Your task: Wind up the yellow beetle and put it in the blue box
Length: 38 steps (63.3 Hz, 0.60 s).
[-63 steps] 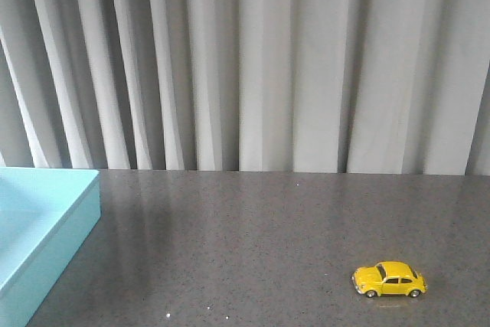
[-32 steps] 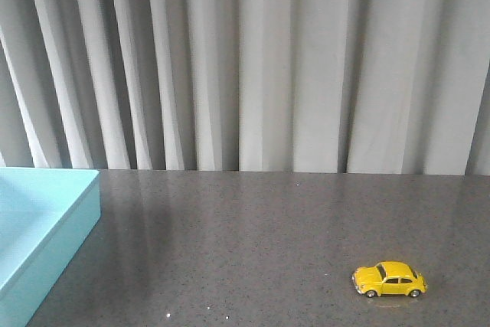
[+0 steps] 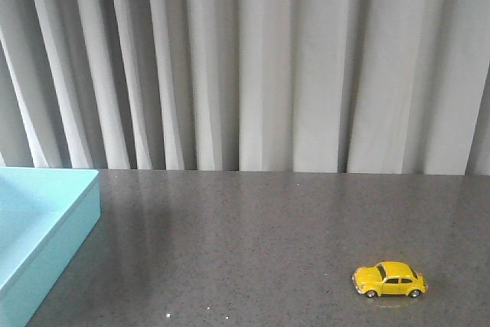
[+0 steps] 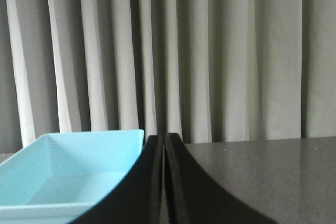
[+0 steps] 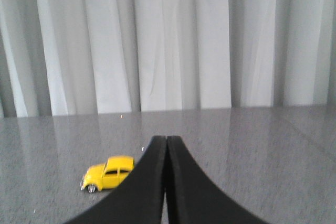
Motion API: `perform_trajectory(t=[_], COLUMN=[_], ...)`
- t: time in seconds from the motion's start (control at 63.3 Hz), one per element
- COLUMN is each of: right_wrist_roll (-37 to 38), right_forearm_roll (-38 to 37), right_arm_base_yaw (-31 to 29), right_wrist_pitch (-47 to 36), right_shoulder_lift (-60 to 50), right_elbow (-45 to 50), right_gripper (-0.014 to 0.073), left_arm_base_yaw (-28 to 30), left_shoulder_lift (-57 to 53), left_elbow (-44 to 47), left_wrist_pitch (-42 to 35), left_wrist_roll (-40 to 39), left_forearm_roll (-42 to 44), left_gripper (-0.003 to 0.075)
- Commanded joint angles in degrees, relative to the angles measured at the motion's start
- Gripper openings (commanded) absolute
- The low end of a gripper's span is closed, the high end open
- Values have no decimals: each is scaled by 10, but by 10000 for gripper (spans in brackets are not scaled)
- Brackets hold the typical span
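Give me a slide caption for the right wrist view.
Closed right hand faces the yellow beetle on the grey table.

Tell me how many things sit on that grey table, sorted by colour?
Yellow: 1, the yellow beetle
Light blue: 1, the blue box
Total: 2

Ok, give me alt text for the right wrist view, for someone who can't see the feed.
The right gripper is shut and empty, its two dark fingers pressed together, above a grey speckled table. The yellow beetle stands on its wheels on the table beyond the fingers, side-on to the camera, untouched. Pale pleated curtains fill the background.
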Motion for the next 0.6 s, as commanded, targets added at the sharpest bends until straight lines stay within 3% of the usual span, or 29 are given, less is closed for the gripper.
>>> perform_trajectory(t=[0.0, 0.158, 0.332, 0.584], right_wrist_roll=[-4, -3, -4, -2], right_forearm_roll=[-28, -32, -32, -32], right_arm_base_yaw=[-3, -3, -3, -3], right_wrist_pitch=[-5, 70, 162, 217], right_shoulder_lift=[57, 162, 280, 388], right_elbow=[-79, -197, -299, -323], right_gripper=[-7, -7, -7, -7], left_arm_base_yaw=[0, 0, 0, 0], left_shoulder_lift=[1, 83, 236, 420], left_elbow=[-68, -163, -278, -321], left_wrist_pitch=[9, 58, 164, 242], left_wrist_roll=[-5, -5, 7, 29], left_forearm_roll=[-3, -2, 2, 0], left_gripper=[-5, -5, -5, -5])
